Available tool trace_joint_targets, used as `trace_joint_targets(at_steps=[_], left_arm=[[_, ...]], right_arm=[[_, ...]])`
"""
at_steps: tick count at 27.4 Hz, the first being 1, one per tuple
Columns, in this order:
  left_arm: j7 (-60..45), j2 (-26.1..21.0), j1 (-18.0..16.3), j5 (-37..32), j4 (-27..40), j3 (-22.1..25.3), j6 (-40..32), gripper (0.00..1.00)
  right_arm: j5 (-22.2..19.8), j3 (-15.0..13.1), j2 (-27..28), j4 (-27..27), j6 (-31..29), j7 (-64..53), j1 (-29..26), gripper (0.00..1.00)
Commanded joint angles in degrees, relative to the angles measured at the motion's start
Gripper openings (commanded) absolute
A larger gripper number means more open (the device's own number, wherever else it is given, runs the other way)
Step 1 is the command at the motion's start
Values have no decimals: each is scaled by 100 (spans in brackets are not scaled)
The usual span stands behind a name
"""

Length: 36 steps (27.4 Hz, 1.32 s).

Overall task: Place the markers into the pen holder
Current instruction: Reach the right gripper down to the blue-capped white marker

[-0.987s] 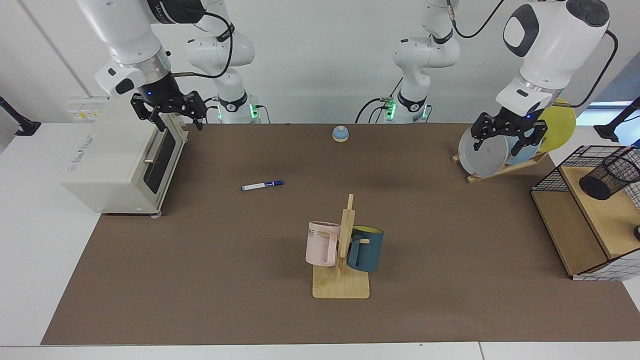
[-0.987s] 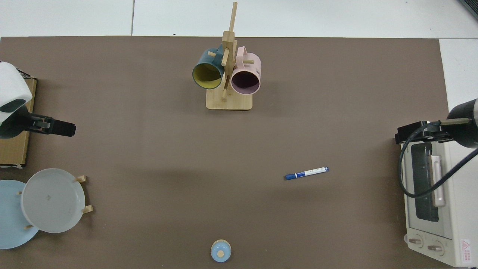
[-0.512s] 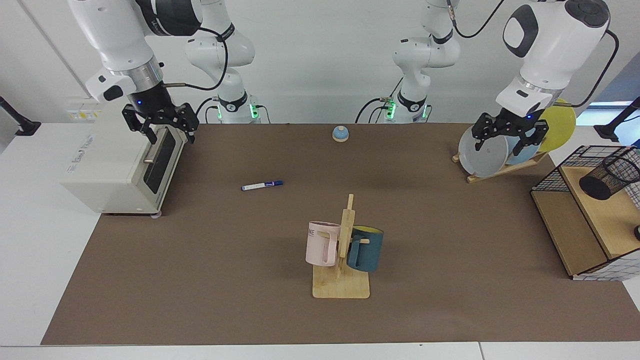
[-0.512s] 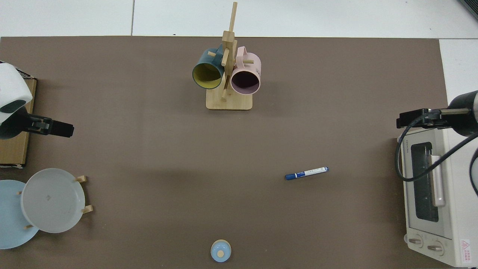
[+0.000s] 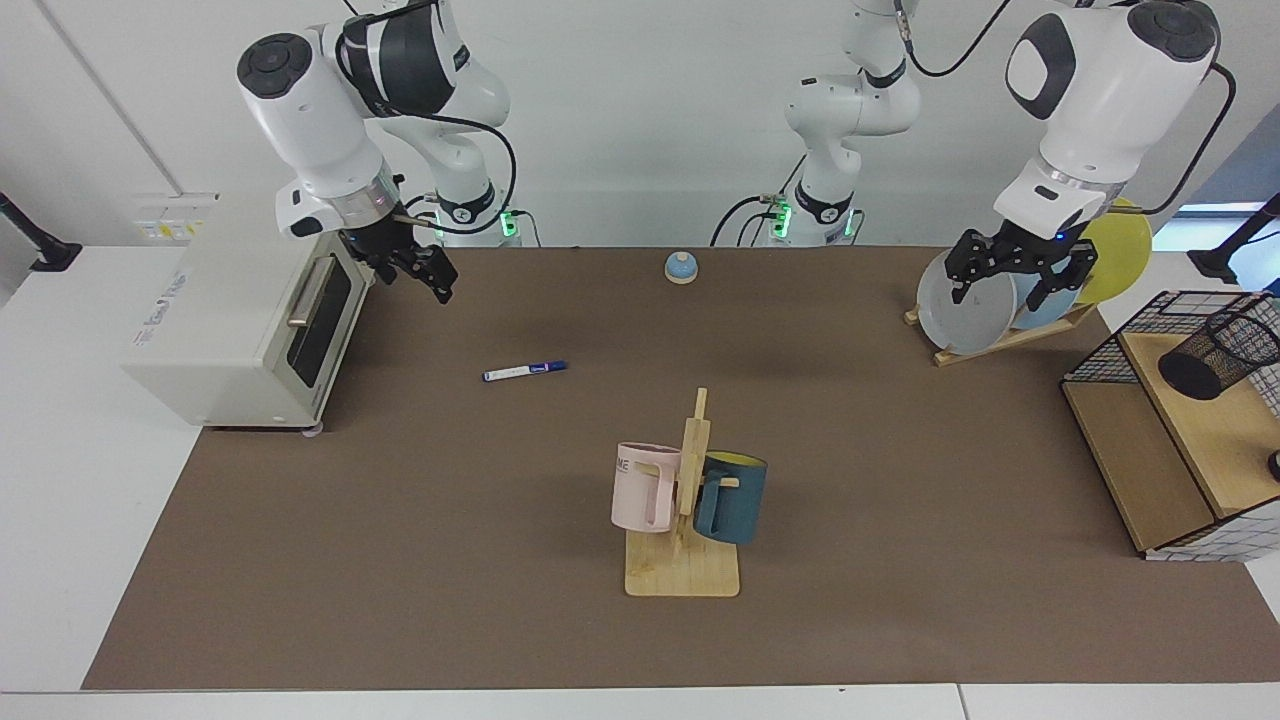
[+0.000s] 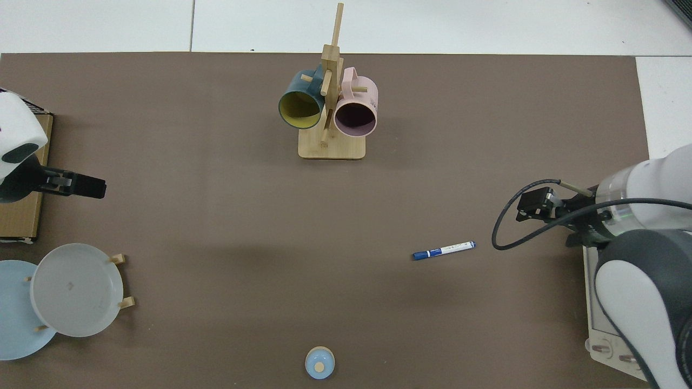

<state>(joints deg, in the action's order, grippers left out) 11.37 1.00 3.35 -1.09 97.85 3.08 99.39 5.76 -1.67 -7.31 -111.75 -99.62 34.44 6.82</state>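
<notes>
Bare brown mat is lying open all around the white, blue-capped marker (image 5: 524, 371). The boxy white toaster oven (image 5: 240, 320) is standing well to one side, the wooden mug rack (image 5: 686, 520) well apart nearer the camera.

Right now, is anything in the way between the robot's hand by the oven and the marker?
No. Only bare brown mat lies between the right gripper and the marker. The toaster oven stands off to the side.
</notes>
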Motion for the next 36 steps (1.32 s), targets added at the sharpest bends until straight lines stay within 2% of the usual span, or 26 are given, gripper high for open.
trace_joint_targets(at_steps=[1,8,13,17,26,36], left_arm=[[-64,76,17,-102,121,35,36,100],[-55,76,17,-93,129,44,45,100],[-55,76,17,-93,138,44,19,100],[-55,76,17,-93,138,53,1,100],[-55,85,17,-93,138,53,1,100],[-64,85,17,-93,147,53,1,100]], right_arm=[[363,0,-87,-549,-558,1870,284,100],[601,0,317,-1225,-1744,4007,610,100],[856,-9,519,-1314,-2097,5018,601,100],[874,-9,704,-1366,-2290,5274,592,100],[1058,-9,1003,-1894,-3028,5284,539,100],[1058,-9,1275,-1956,-3099,5073,539,100]])
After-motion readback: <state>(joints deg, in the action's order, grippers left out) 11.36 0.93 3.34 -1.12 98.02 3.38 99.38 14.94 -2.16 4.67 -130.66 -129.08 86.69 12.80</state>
